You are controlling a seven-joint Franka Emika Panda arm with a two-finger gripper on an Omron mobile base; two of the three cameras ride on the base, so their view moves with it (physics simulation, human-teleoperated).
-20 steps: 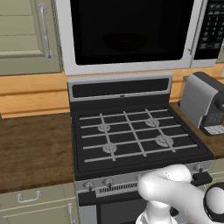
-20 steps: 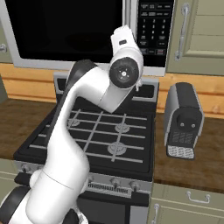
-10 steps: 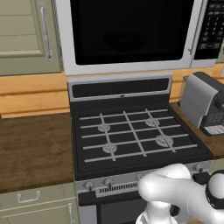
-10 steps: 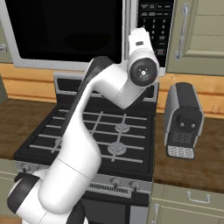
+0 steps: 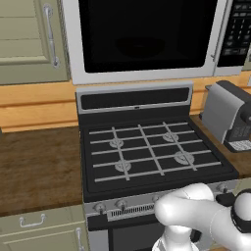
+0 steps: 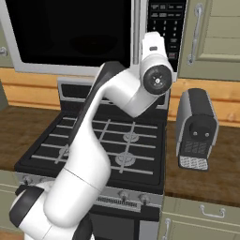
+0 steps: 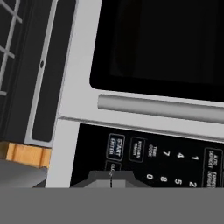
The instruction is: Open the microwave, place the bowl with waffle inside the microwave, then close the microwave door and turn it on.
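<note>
The microwave (image 5: 147, 34) hangs over the stove, and the microwave door (image 6: 70, 33) is closed. Its grey bar handle (image 7: 162, 108) crosses the hand view. The dark keypad (image 7: 166, 157) lies just below that handle, with a start button (image 7: 116, 146) close above my fingertips. My gripper (image 7: 111, 177) is shut with nothing in it, right in front of the keypad's lower corner. In the right base view my hand (image 6: 153, 49) is raised against the keypad (image 6: 166, 18). Only a dim dark round shape shows behind the glass. The bowl and the waffle are hidden.
A grey coffee machine (image 5: 228, 115) (image 6: 197, 129) stands on the wooden counter right of the gas stove (image 5: 147, 152). Beige cabinet doors (image 5: 29, 39) (image 6: 215, 37) flank the microwave. My arm arches over the stove's burners (image 6: 126, 157).
My arm has swung to the right, carrying the hand from the door's right edge over to the keypad. The gripper has stayed shut.
</note>
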